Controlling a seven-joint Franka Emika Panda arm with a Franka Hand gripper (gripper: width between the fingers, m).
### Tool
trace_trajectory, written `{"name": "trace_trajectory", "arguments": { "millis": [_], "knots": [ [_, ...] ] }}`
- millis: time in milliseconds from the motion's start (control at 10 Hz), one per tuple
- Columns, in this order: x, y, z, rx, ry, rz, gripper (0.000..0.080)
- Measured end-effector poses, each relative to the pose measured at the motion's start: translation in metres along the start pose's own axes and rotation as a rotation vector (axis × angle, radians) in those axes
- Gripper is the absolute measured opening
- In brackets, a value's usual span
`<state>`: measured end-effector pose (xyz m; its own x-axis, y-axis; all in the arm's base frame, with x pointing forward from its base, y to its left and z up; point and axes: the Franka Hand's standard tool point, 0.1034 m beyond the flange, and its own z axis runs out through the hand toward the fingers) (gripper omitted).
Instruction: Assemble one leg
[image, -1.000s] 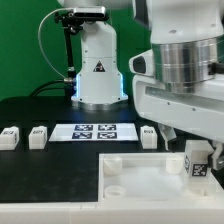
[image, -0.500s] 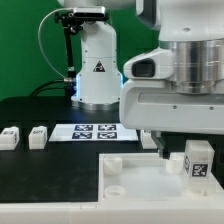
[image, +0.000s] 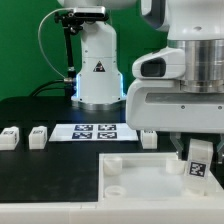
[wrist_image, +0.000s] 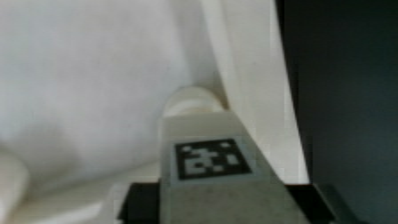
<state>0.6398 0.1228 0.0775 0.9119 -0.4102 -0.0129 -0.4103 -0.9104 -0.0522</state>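
My gripper (image: 197, 150) is shut on a leg (image: 200, 161), a small white post with a black-and-white tag. It holds the leg slightly tilted over the right part of the large white tray-like part (image: 140, 176). In the wrist view the leg (wrist_image: 214, 140) sits between my dark fingers (wrist_image: 150, 202), its far end close to the tray's raised rim (wrist_image: 240, 70). Three more legs lie on the black table: two on the exterior view's left (image: 10, 137) (image: 38, 136) and one near the tray's far edge (image: 148, 138).
The marker board (image: 95, 131) lies on the table behind the tray. The robot's white base (image: 97, 65) stands at the back. The tray has a round hole near its left corner (image: 114, 161). Black table (wrist_image: 347, 100) lies beside the tray's rim.
The arm has shifted toward the exterior view's right. The held leg has stayed in about the same place and now sits more tilted over the tray.
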Motion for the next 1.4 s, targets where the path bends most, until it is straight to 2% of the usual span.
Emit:
{"name": "trace_trajectory", "arguments": {
  "millis": [200, 400, 500, 700, 900, 1100, 1200, 1300, 1400],
  "knots": [
    [0.0002, 0.0003, 0.0000, 0.003, -0.001, 0.179, 0.0294],
    [0.0004, 0.0016, 0.0012, 0.020, 0.007, 0.530, 0.0294],
    [0.0000, 0.0018, 0.0022, 0.043, 0.018, 0.696, 0.0294],
    [-0.0023, 0.0013, 0.0031, 0.118, 0.016, 0.997, 0.0294],
    [-0.0050, -0.0027, 0.0035, 0.131, -0.001, 1.099, 0.0295],
    [-0.0045, -0.0013, 0.0048, 0.126, 0.009, 0.950, 0.0295],
    [-0.0044, 0.0010, 0.0062, 0.108, 0.014, 0.772, 0.0453],
    [-0.0067, -0.0013, 0.0046, 0.077, 0.016, 0.637, 0.0581],
    [-0.0076, -0.0027, 0.0044, 0.067, 0.027, 0.526, 0.0581]
  ]
}}
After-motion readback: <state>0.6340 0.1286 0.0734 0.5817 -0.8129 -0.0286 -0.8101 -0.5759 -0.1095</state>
